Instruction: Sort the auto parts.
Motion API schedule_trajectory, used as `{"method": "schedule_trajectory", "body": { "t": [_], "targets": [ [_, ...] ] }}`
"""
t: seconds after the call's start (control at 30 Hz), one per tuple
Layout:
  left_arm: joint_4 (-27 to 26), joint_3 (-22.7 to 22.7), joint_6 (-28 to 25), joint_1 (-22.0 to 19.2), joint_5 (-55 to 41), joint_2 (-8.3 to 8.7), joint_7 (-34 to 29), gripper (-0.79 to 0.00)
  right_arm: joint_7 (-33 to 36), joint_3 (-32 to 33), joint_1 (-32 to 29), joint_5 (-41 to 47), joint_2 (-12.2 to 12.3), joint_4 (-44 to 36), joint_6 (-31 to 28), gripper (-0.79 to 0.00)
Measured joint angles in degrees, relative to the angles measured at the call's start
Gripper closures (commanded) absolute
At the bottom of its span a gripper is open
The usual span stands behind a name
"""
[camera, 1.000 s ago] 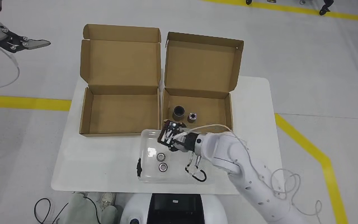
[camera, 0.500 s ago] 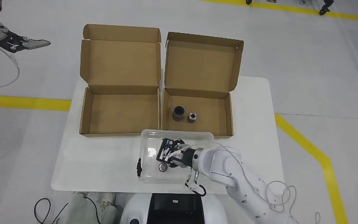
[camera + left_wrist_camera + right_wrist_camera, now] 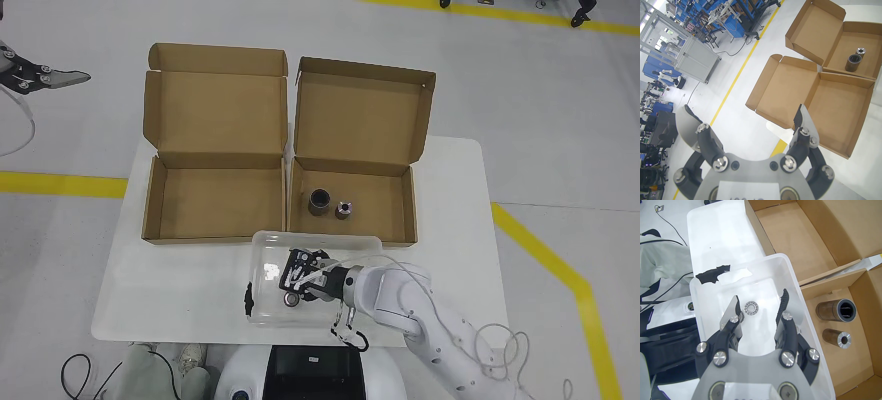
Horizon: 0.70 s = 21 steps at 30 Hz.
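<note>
In the bin [image 3: 761, 285], one bearing [image 3: 742, 316] sits half-hidden — behind the right tool [image 3: 761, 301].

White table [image 3: 452, 190] bears one cardboard box [image 3: 212, 205], a second box [image 3: 382, 205], and clear bin [image 3: 267, 262].

Bright, even overhead light everywhere; glare washes the clear plastic bin [image 3: 793, 273] beneath my right claw [image 3: 761, 298], and soft shadows line the cardboard box [image 3: 212, 203] upper left.

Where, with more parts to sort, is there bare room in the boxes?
The left box is wholly bare. The right box is free by its right wall; a large cylinder and a small cylinder sit at its left end. The clear bin is crowded: bearings, right hand.
</note>
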Motion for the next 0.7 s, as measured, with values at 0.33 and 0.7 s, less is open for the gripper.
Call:
{"method": "schedule_trajectory", "body": {
  "t": [0.33, 0.7],
  "targets": [
    [0.0, 0.0, 0.0, 0.0, 0.0, 0.0, 0.0, -0.785, 0.0, 0.0, 0.0, 0.0, 0.0, 0.0, 0.0, -0.542],
    [0.0, 0.0, 0.0, 0.0, 0.0, 0.0, 0.0, -0.785, 2.14, -3.36, 1.69, -1.19, -0.47, 2.96, -0.13, -0.523]
  ]
}}
